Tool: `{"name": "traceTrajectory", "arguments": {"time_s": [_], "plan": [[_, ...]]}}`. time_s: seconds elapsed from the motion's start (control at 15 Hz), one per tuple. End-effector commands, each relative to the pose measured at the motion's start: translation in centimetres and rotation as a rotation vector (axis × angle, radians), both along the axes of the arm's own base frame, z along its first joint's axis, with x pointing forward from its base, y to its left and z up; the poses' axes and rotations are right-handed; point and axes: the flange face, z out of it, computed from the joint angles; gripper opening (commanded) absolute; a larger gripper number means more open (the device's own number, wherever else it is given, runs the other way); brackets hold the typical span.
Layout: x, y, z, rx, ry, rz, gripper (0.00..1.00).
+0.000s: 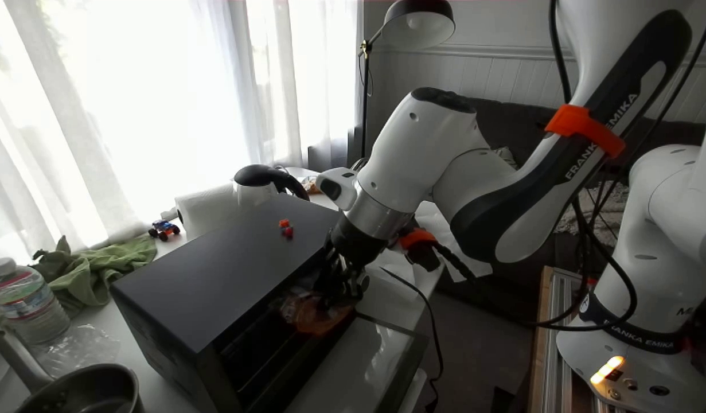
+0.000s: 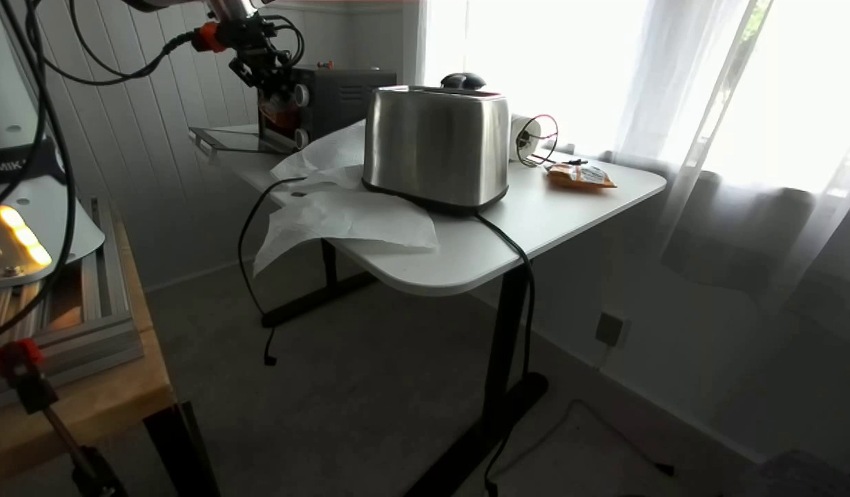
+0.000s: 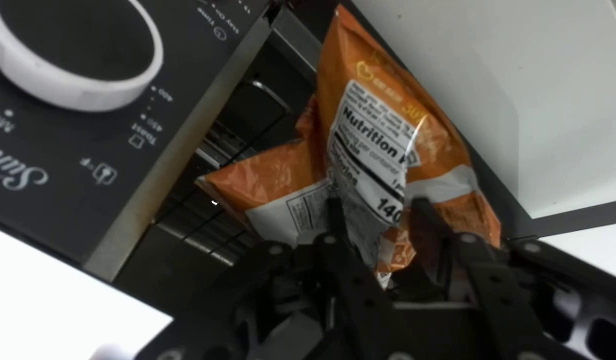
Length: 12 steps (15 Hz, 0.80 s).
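orange snack bag point(image 3: 373, 140) is sitting in the mouth of the toaster oven point(image 1: 226, 269), at twelve o'clock from the gripper point(image 3: 379, 207) in the wrist view. fingers point(image 3: 336, 222) are standing apart with its crumpled middle between, contact unclear. white-rimmed dial point(image 3: 77, 50) is showing at ten o'clock from the gripper, lowered door point(image 3: 538, 115) at two.

A white table point(image 2: 459, 266) bears a toaster oven point(image 1: 226, 258), steel toaster point(image 2: 435, 148), green cloth point(image 1: 89, 281), plastic bottle point(image 1: 28, 304) and orange packet point(image 2: 580, 177).
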Motion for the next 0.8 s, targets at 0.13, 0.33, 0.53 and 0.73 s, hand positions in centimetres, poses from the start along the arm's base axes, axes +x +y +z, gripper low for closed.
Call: {"name": "traceTrajectory", "arguments": {"time_s": [0.13,0.33,0.53,0.73], "plan": [[1.3,0.4,0.1,-0.015,0.003,-0.017,0.51],[1.5,0.2,0.7,0.0,-0.023,-0.035,0.34],[1.7,-0.1,1.2,0.013,-0.04,-0.07,0.12],[1.9,-0.3,1.8,0.025,-0.063,-0.103,0.0]]}}
